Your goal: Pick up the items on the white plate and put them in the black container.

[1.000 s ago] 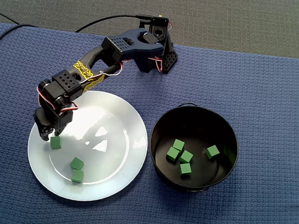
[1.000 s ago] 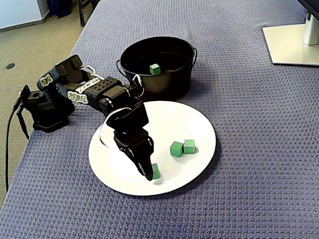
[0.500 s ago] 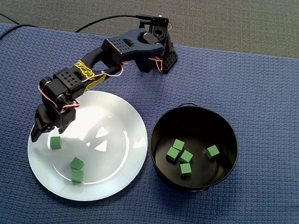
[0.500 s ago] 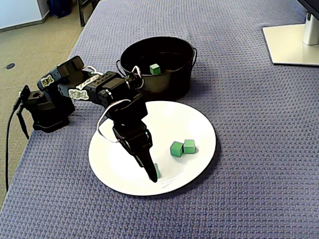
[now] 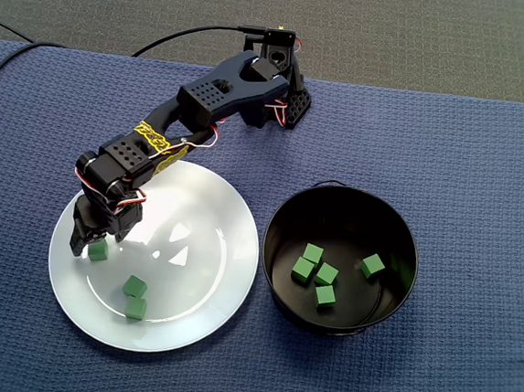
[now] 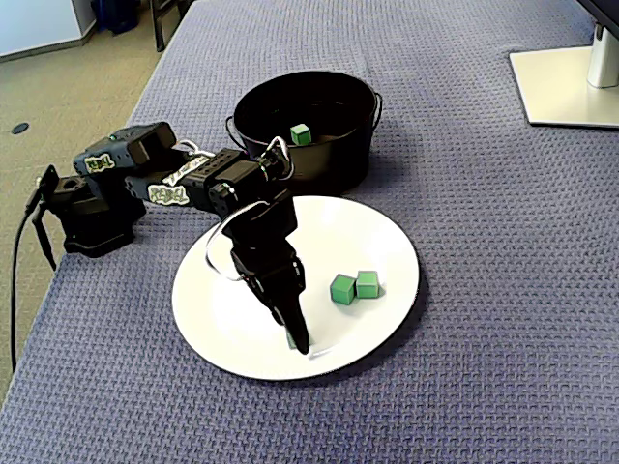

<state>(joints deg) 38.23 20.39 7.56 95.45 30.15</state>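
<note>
On the blue woven cloth of the desk (image 6: 503,319) the white plate (image 6: 372,227) is set nearest, and the gripper (image 6: 299,339) is lowered onto its front part, the fingers (image 6: 286,307) pointing down at the plate. In the fixed view from above the gripper (image 5: 92,244) is seen at the plate's left side with its fingers parted, and a green cube (image 5: 98,251) is found at their tips; whether the cube is touched cannot be told, and in the side fixed view it is almost wholly hidden behind the fingers. Two more green cubes (image 6: 342,288) (image 6: 368,283) are seen just beside each other on the plate, apart from the gripper. Behind the plate the black container (image 6: 334,166) is placed, and five green cubes (image 5: 327,274) are counted inside it from above. The arm's base (image 6: 89,211) is fixed at the desk's edge, and a pale monitor stand (image 6: 571,82) is seen farthest back.
</note>
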